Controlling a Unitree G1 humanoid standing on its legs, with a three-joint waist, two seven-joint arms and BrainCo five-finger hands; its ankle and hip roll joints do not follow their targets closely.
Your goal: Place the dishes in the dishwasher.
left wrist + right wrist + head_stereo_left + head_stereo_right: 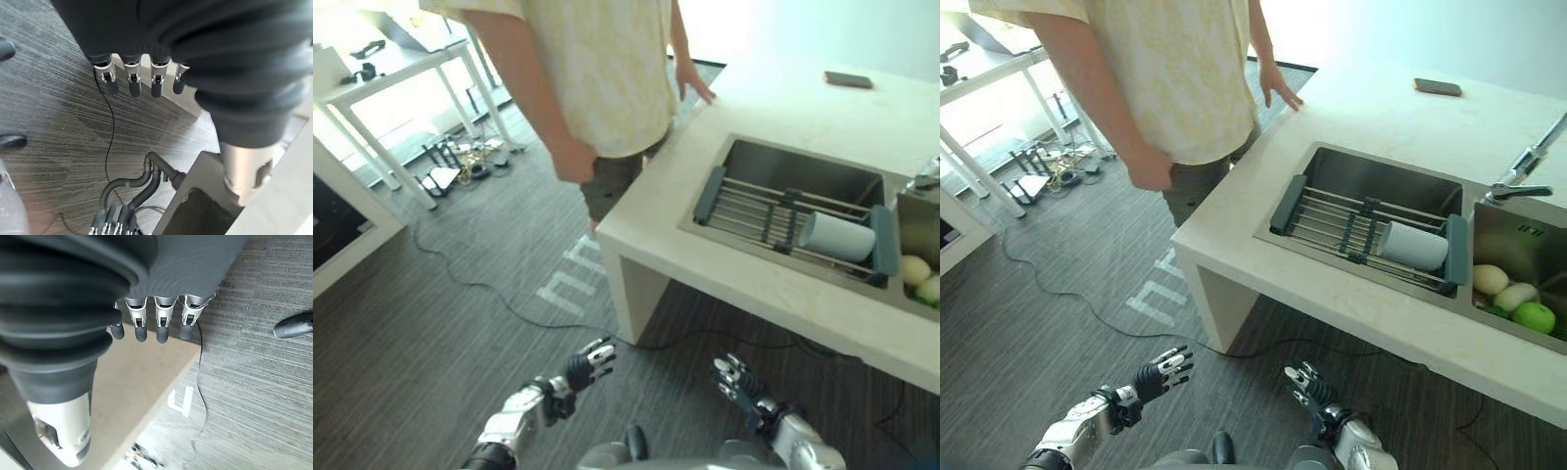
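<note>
A pale cup (837, 237) lies on its side on a wire rack (754, 211) set across the steel sink (1332, 166) in the white counter. Both hands hang low over the dark floor, in front of the counter and well short of the sink. My left hand (587, 364) is open and holds nothing; the left wrist view shows its fingers (134, 83) straight above the floor. My right hand (736, 380) is open too, and its fingers (161, 328) point toward the counter's edge.
A person (587, 69) stands at the counter's left end with one hand (693, 86) on the top. A dark phone (848, 79) lies far back on the counter. Fruit (1513, 299) sits in the right basin under a faucet (1528, 162). A white table (382, 73) stands far left.
</note>
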